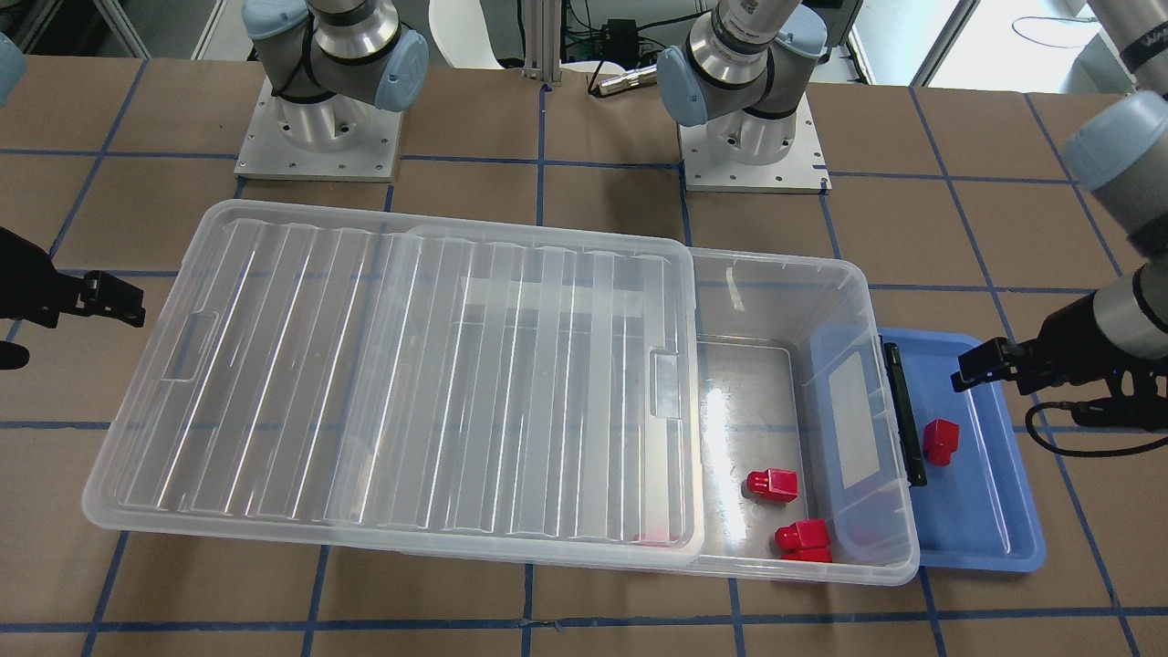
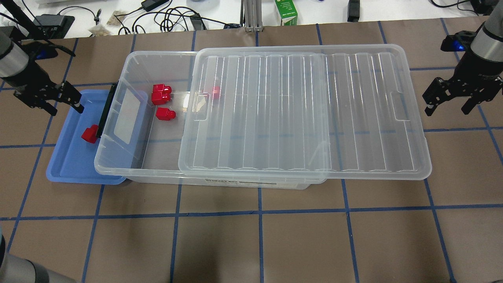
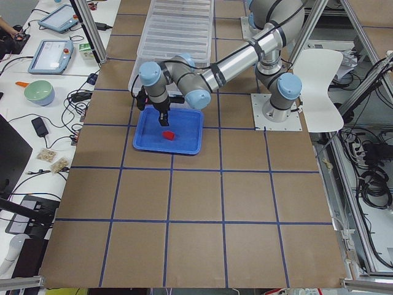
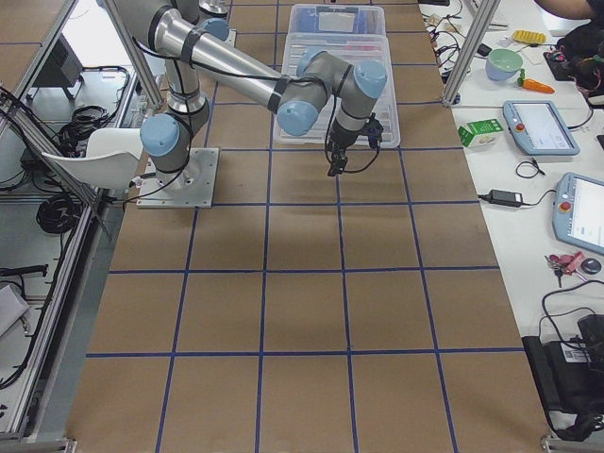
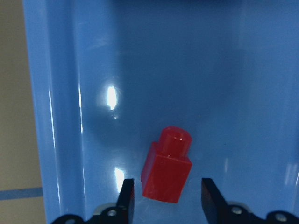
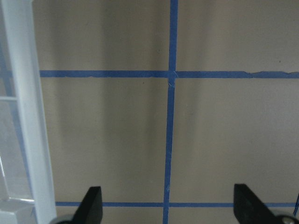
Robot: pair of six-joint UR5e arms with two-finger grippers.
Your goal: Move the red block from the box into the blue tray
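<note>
Small shiny red plastic block (image 5: 167, 170), square with round stub, is laid on its side in flat smooth blue plastic tray (image 2: 67, 165). Tray is tucked beside big clear plastic box (image 2: 149, 175). Left gripper (image 2: 67, 111) is held wide apart above block, nothing gripped. Right gripper (image 2: 447, 110) is spread wide, empty, over brown table (image 2: 452, 157). More red blocks (image 2: 161, 96) are seen inside box. Ribbed clear lid (image 2: 306, 114) covers most of box.

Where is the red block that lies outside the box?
The red block lies in the blue tray, at the overhead view's left, beside the black latch.
</note>
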